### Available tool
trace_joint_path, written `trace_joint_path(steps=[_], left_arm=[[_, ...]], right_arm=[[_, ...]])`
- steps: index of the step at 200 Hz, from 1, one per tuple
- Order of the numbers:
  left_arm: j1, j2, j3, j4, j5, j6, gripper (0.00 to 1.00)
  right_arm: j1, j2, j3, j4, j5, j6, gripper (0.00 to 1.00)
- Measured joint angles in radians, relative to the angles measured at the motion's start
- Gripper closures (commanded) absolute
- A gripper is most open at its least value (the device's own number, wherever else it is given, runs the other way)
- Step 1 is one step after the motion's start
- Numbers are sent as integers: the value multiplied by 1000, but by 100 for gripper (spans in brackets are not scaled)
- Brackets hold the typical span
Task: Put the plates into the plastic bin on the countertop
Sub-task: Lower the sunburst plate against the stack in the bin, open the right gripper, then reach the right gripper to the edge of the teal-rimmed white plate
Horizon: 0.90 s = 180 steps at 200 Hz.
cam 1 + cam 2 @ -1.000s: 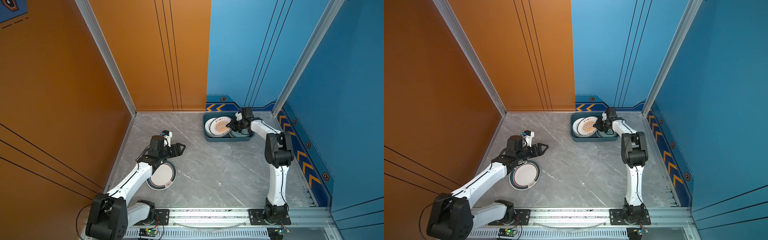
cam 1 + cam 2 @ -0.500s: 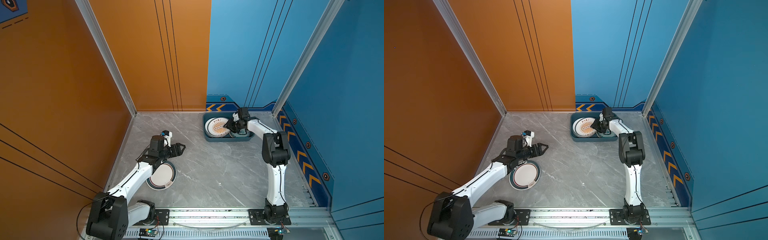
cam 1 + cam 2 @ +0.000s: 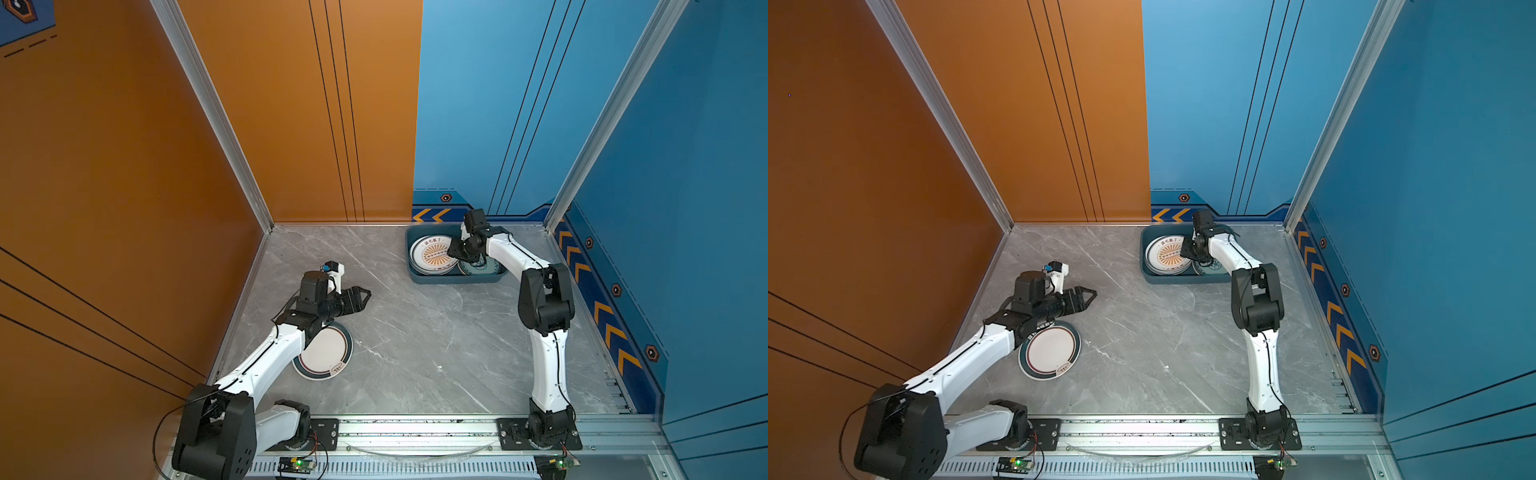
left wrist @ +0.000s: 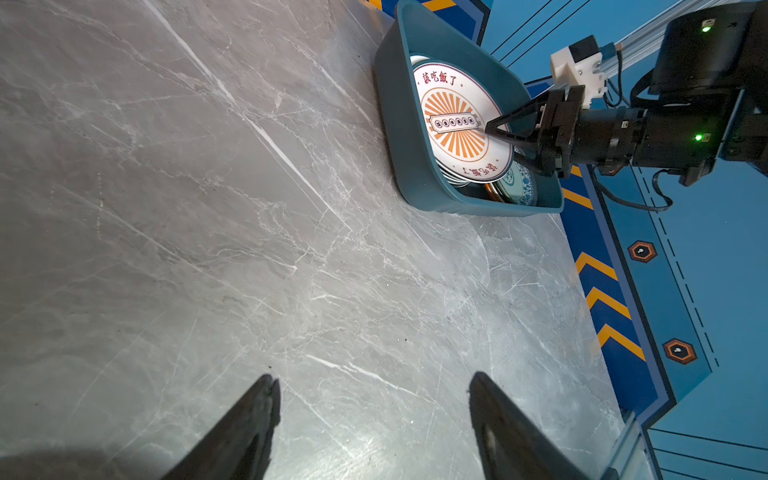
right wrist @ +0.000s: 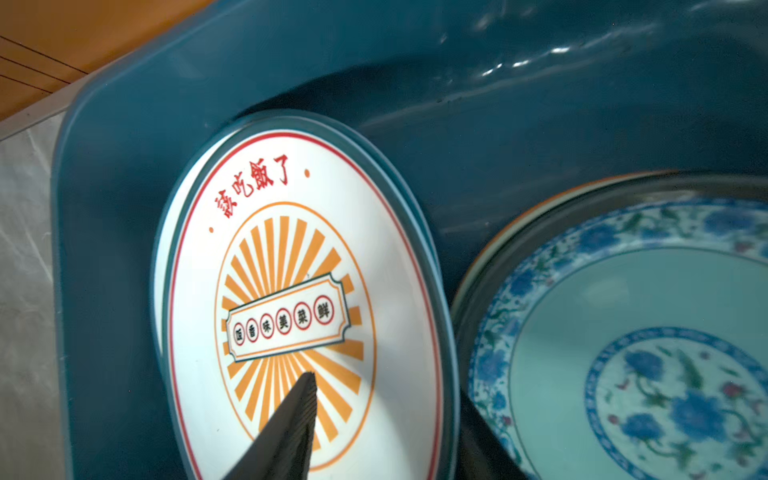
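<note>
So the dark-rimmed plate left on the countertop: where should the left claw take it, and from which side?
By the rim. The plate lies flat on the countertop, so only its edge offers a pinch, one finger over, one under. Probably come from the side facing the countertop's middle: the left arm overhangs the opposite edge. The left claw is open and empty.

The plastic bin sat at the countertop's far right. Inside it, one plate stack lay left of a second stack. A lone plate lay front left.

orange-sunburst white plate, teal floral plate, blue-grey bin
</note>
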Motion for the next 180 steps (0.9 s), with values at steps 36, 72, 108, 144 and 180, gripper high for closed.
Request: trace_joint_path(steps=[36,72,108,144,180], left_arm=[[0,0,0,0,0,0,25],[0,-6,0,-2,0,0,25],[8,-43,0,-24,-16,0,25],[69,-108,0,-68,-61,-3,25],[148,-178,0,-106,-100,-8,25]], right_arm=[[0,0,14,-29,41,-24,51],[0,-3,13,-43,55,-32,51],[9,-101,-60,-37,35,-46,51],[60,-272,-113,-20,-75,-45,51],[187,-330,-177,76,-244,-2,51]])
